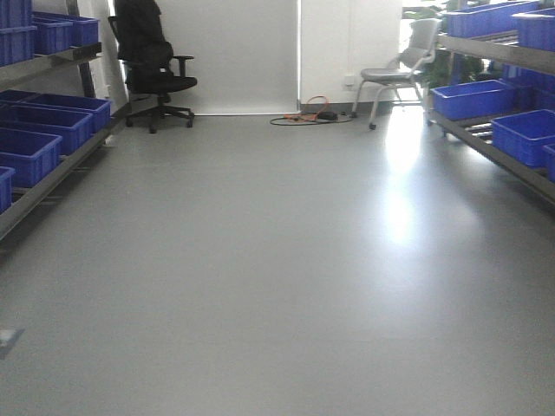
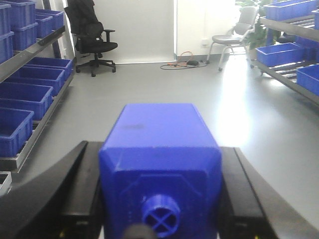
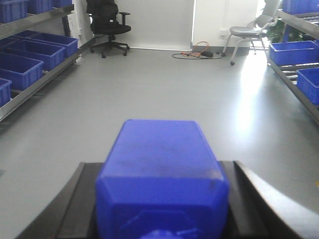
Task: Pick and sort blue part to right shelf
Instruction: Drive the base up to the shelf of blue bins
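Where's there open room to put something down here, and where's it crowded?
The grey floor is bare between the left shelf and right shelf, back to the black chair. The right shelf shows a strip of rollers between two bins. The left shelf's bins sit packed side by side.

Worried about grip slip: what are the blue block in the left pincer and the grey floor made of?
Solid-blue bottle-shaped block: seemingly matte moulded or printed plastic, with dull, faintly scuffed faces. Grey floor: smooth, semi-gloss, possibly vinyl or epoxy; it mirrors window light.
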### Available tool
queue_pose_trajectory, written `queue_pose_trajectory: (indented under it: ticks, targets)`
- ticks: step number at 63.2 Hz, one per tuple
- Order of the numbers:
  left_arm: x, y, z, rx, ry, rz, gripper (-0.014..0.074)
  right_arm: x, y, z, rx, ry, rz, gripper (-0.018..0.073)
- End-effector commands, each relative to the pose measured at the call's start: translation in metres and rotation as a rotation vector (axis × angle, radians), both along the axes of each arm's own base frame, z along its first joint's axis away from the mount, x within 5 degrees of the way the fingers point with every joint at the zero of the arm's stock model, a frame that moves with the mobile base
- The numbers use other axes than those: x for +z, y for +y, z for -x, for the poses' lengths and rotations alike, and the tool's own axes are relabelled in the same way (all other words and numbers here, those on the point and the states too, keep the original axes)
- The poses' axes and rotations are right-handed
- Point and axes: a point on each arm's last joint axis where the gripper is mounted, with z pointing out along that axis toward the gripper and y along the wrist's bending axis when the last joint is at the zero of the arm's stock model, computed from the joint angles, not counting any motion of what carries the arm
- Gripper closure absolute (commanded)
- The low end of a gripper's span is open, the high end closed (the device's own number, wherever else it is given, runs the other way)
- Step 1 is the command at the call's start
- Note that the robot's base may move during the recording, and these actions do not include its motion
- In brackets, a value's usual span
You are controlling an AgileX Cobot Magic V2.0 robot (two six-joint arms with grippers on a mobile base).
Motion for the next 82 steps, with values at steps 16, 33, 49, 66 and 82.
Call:
queue_pose_trajectory:
  ticks: [16,33,49,66,82]
  targets:
    - [0.0171,-0.0012,-0.0001,-0.014,-0.109,0.011,0.0283,0.0187,-0.0006,0.0009,-0.007,-0.118,-0.008,0.0095]
    - [0.0171,-0.0012,-0.0001,-0.014,-0.109,0.011,0.0283,0.0187,-0.0006,0.0009,-0.007,-0.118,-0.008,0.0095]
    - [0.0171,-0.0012,-0.0001,-0.014,-0.109,0.011,0.0283,0.0187,-0.0006,0.0009,-0.007,-0.118,-0.008,0.0095]
    - [0.0171,-0.0012,-0.0001,-0.014,-0.109,0.011,0.0283,0.0187,-0.0006,0.0009,-0.007,-0.118,-0.008,0.0095]
    - [0.0171,-0.0012,-0.0001,-0.014,-0.109,0.011,0.0283,0.0187,-0.0006,0.0009,-0.007,-0.118,-0.008,0.0095]
